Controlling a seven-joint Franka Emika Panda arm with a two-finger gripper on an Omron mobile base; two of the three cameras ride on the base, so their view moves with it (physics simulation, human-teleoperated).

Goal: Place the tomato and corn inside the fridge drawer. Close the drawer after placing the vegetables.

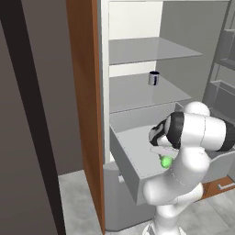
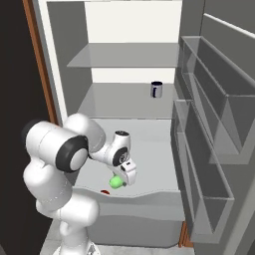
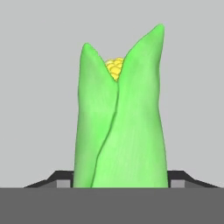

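Gripping the green-husked corn cob, your tool hangs directly above the open light-grey fridge drawer; lower straight down.

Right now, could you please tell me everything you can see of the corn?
The corn is a bright green husked cob, its two leaf tips parted at the top to show a small patch of yellow kernels. It looks smooth and matte. It stands lengthwise between the fingers, held over the open fridge drawer, seen as a small green lump in the base views.
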